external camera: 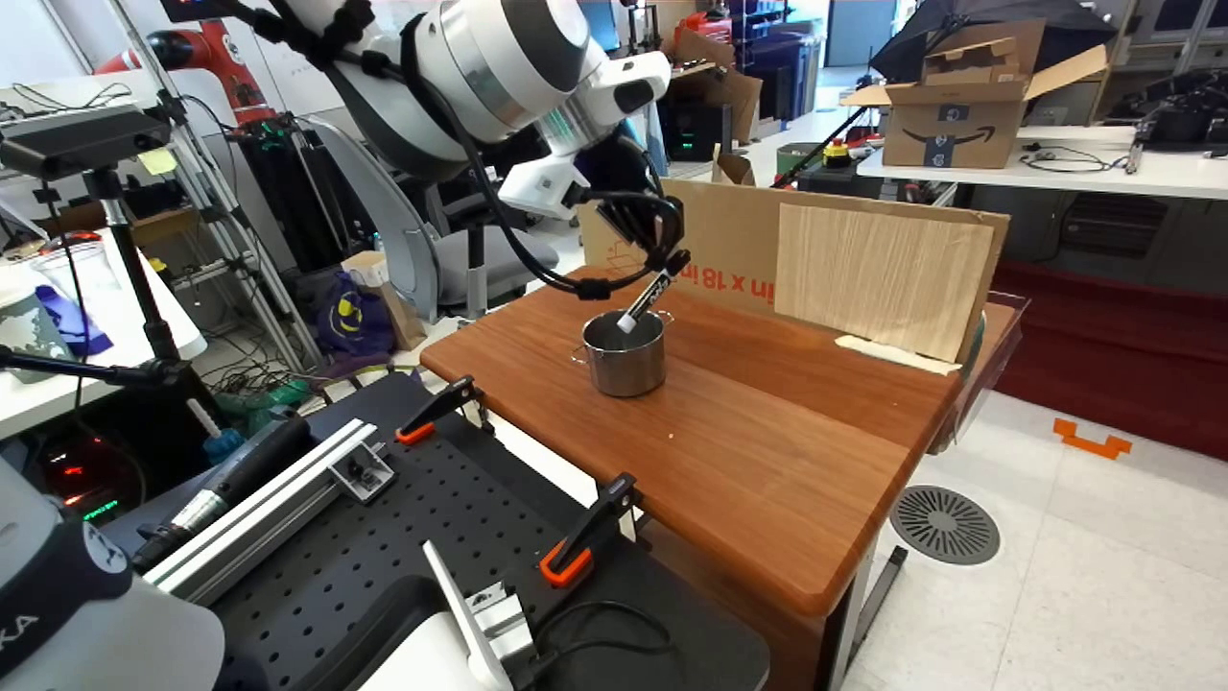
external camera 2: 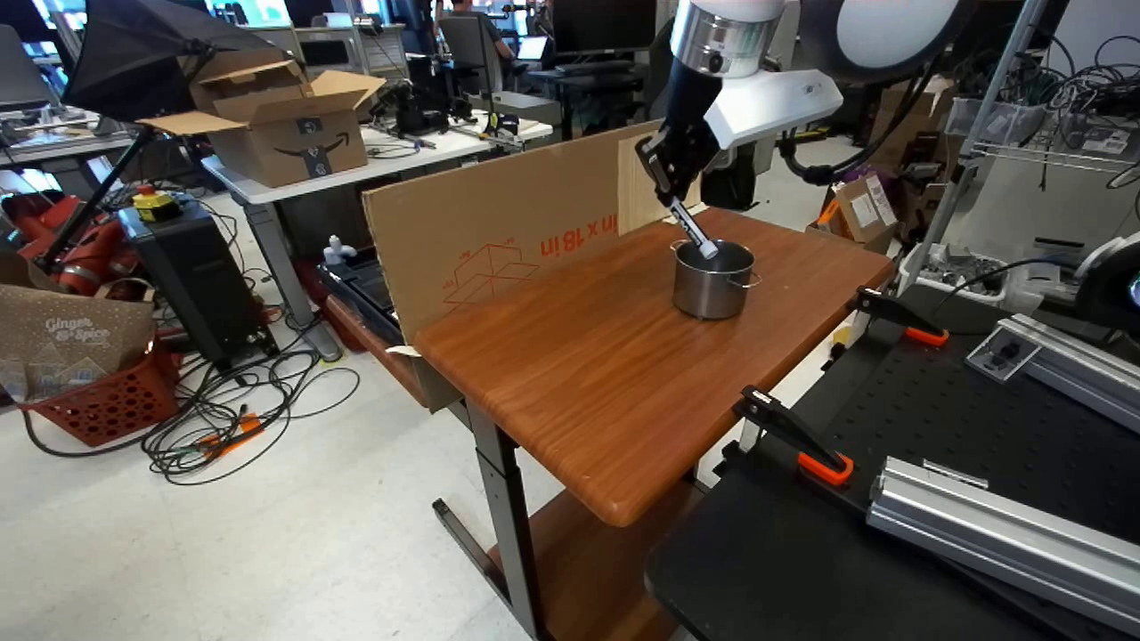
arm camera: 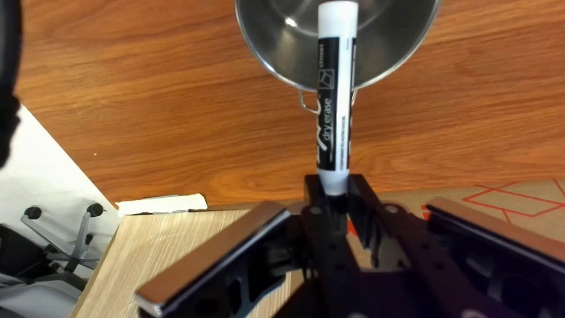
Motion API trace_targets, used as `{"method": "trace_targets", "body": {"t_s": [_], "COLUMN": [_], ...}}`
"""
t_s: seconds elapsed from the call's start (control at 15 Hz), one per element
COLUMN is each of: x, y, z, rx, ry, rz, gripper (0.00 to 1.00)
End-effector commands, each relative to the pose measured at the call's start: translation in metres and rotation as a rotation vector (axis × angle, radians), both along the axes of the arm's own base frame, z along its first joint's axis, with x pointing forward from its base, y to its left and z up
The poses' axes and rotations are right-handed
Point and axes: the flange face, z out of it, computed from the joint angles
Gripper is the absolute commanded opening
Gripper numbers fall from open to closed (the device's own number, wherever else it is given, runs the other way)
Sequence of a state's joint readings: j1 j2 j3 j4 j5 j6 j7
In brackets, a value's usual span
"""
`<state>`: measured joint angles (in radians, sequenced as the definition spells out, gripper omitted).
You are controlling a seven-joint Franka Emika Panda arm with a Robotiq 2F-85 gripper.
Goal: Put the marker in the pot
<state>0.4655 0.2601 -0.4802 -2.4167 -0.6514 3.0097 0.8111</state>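
Above the tabletop (external camera: pixel 767 461), the pincer (arm camera: pixel 336 187), near the upright pot (external camera: pixel 626 369), pinches one end of the marker (arm camera: pixel 337 101), its white tip (arm camera: pixel 337 20) slanting over or just into the pot's mouth, I cannot tell which. Fetching looks done; lowering and release seem left. Both exterior views show the pot's outer wall; only the wrist view makes the small "dry erase" lettering (arm camera: pixel 327 119) readable.

Have black-and-white dry-erase marker (arm camera: pixel 335 104) held tilted, white lower end pointing into mouth of round grey metal pot (external camera 2: pixel 711 292), can't tell if below rim; have pot standing upright on wood tabletop (external camera 2: pixel 606 356), straight-sided, dark inside, wire loop handles on opposite sides.
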Motion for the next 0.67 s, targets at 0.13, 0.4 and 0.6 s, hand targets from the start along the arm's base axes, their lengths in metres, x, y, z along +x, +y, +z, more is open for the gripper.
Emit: {"method": "trace_targets", "body": {"t_s": [0.13,0.4,0.6], "x": [-0.011,-0.014,-0.016], "y": [0.000,0.003,0.006], "z": [-0.012,-0.021,-0.024], "rx": [-0.015,-0.026,-0.025], "ry": [0.024,0.051,0.061], "rz": [0.020,0.026,0.033], "gripper": [0.05,0.05,0.44]}}
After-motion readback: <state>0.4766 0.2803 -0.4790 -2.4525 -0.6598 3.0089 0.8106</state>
